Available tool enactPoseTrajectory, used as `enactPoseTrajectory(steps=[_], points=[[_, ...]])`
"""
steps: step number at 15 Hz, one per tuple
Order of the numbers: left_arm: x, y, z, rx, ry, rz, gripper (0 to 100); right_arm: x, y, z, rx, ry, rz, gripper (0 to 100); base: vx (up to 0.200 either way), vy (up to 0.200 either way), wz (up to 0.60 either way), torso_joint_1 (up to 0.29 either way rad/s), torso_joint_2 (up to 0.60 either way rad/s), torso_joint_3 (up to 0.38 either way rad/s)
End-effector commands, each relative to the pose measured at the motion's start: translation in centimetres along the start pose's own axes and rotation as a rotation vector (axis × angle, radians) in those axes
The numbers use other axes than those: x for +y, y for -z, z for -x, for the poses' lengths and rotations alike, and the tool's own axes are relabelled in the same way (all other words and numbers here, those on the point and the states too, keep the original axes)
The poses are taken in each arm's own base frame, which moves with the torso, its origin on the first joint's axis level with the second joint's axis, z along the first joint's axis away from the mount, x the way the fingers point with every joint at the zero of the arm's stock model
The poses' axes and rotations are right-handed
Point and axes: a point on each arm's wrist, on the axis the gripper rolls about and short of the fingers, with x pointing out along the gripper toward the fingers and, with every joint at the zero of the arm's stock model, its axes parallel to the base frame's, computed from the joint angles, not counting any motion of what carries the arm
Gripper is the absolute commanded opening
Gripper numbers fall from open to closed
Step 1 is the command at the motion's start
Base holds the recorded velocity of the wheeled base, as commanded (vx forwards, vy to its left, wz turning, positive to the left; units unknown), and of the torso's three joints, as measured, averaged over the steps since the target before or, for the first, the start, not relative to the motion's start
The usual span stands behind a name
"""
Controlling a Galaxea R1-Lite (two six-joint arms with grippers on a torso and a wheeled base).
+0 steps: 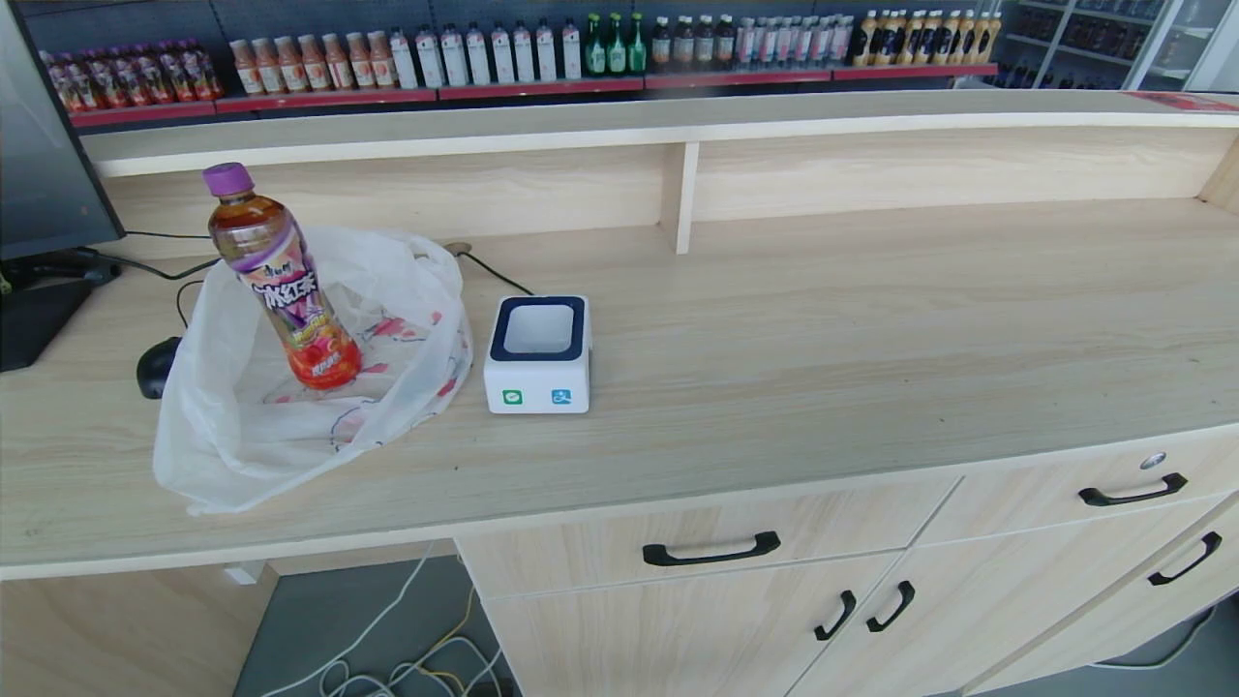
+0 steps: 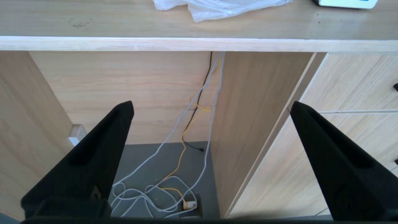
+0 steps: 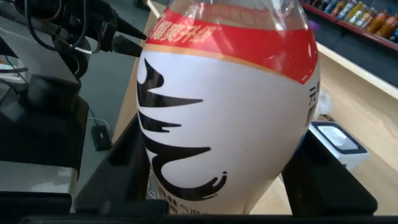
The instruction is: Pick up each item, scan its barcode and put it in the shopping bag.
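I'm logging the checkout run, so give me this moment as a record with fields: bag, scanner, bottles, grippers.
Shopping bag: open on the counter, left side
Purple-capped bottle: standing inside the bag
Scanner: on the counter, right of the bag
Left gripper: open, empty, in front of the counter
Right gripper: shut on a red-and-white labelled bottle

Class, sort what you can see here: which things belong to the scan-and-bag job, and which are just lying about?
Job: red-and-white bottle in the right gripper; purple-capped bottle in the shopping bag; scanner.
Lying about: computer mouse; monitor; loose cables; shelf bottles.
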Motion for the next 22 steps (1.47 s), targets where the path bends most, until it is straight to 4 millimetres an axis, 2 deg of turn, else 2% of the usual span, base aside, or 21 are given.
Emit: enactPoseTrajectory(steps=[1, 3, 7, 10, 14, 16, 17, 22], points=[[0.0, 0.0, 0.0, -0.001, 0.000, 0.000, 100, -0.3, 0.1, -0.2, 0.001, 0.018, -0.010, 0, 0.000, 0.000, 0.00, 0.000, 0.00, 0.000], [0.0, 0.0, 0.0, 0.002, 0.000, -0.001, 100, -1.7, 0.2, -0.8, 0.001, 0.091, -0.085, 0, 0.000, 0.000, 0.00, 0.000, 0.00, 0.000], [0.0, 0.0, 0.0, -0.001, 0.000, -0.001, 100, -8.4, 1.9, -3.2, -0.006, 0.377, -0.235, 0, 0.000, 0.000, 0.00, 0.000, 0.00, 0.000], [0.0, 0.0, 0.0, -0.001, 0.000, 0.000, 100, -12.3, 3.2, -4.2, -0.037, 0.516, -0.318, 0, 0.000, 0.000, 0.00, 0.000, 0.00, 0.000], [0.0, 0.0, 0.0, -0.001, 0.000, 0.000, 100, -15.4, 5.7, -4.1, -0.048, 0.655, -0.393, 0, 0.000, 0.000, 0.00, 0.000, 0.00, 0.000], [0.0, 0.0, 0.0, 0.001, 0.000, -0.001, 100, -20.1, 6.9, -2.3, -0.057, 0.820, -0.323, 0, 0.000, 0.000, 0.00, 0.000, 0.00, 0.000], [0.0, 0.0, 0.0, 0.001, 0.000, -0.004, 100, -21.1, 7.0, -1.9, -0.063, 0.868, -0.309, 0, 0.000, 0.000, 0.00, 0.000, 0.00, 0.000], [0.0, 0.0, 0.0, 0.001, 0.000, -0.012, 100, -21.7, 6.4, -1.9, -0.095, 0.920, -0.323, 0, 0.000, 0.000, 0.00, 0.000, 0.00, 0.000]])
